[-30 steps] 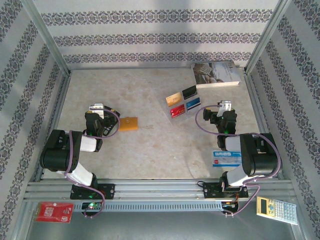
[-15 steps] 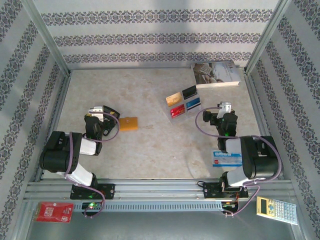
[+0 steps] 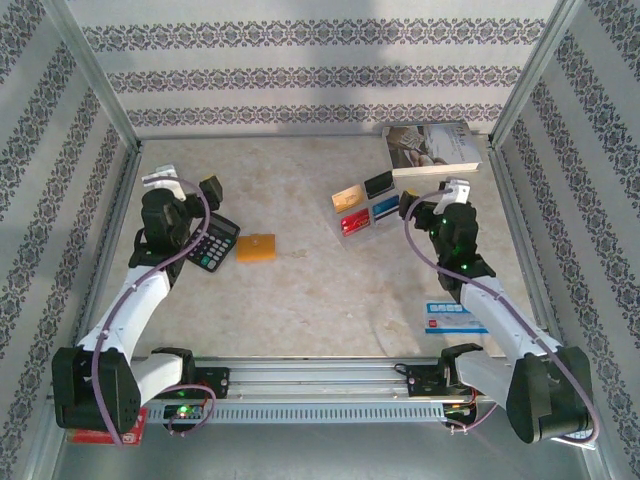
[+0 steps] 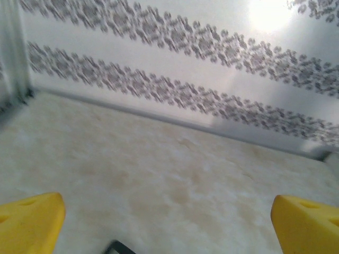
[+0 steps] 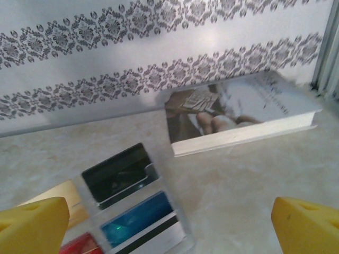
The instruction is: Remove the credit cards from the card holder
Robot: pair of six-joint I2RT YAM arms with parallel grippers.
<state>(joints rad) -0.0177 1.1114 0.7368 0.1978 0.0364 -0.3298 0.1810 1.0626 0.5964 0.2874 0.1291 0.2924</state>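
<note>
Early reach step, nothing grasped yet. The card holder lies flat and folded on the table, left of centre, just right of a black calculator. Left gripper hangs above the calculator's far-left side, fingers spread wide, empty. Right gripper hovers near the right side by the clear card stand, fingers wide apart too, empty.

Judgement: next move calls for one arm to drop onto the holder and pin or lift it, the other to flip it open and pinch a card edge; the left arm is nearer. The holder is thin and flat on the table, so a finger needs to get under an edge; it could slide.

Counts: 1 card holder, 4 cards in the stand (tan, black, red, blue), 1 book at far right, 1 black calculator, 1 loose blue-white card near the right arm. Cards inside the holder: hidden, can't count
</note>
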